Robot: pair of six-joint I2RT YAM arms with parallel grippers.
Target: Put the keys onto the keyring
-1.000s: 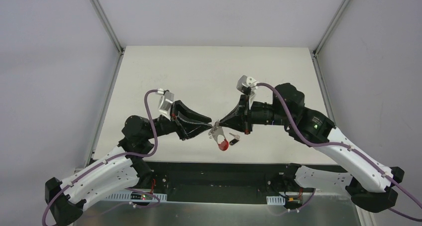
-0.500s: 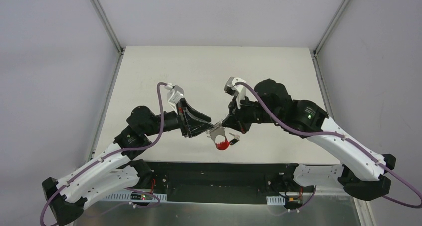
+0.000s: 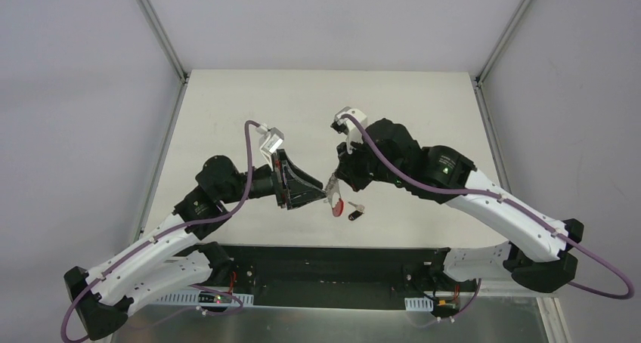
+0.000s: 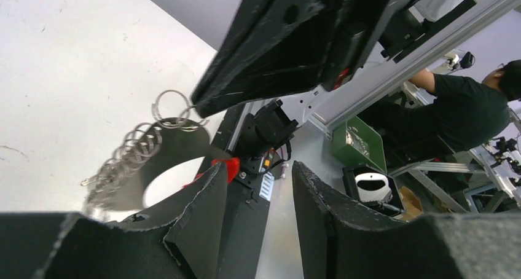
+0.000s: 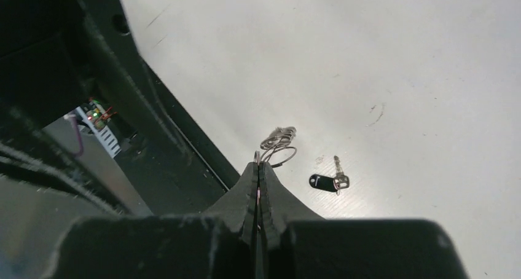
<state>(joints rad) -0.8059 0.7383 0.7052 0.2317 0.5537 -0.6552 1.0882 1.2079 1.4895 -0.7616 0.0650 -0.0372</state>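
The right gripper (image 5: 258, 169) has its two fingers pressed flat together. They pinch a wire loop of the keyring (image 5: 278, 141) at their very tips, so the bunch of thin silver rings hangs off the finger ends above the table (image 5: 381, 58). In the left wrist view the bunch trails down and away from that pinched loop as a string of small rings. Near its end a red piece (image 4: 230, 166) peeks out behind one finger of the left gripper (image 4: 259, 168). The left gripper faces the right one from the other side, its fingers apart with nothing between them. One finger lies just beside the hanging rings, though whether it touches them is hard to tell from that close, skewed view. In the overhead view the two grippers meet almost tip to tip near the front edge of the table, with the red piece just on the near side of the tips. A little to the right of the keyring a small silver key (image 5: 340, 180) lies flat on the table, joined to a black tag (image 5: 321, 182), apart from the rings and from both grippers.
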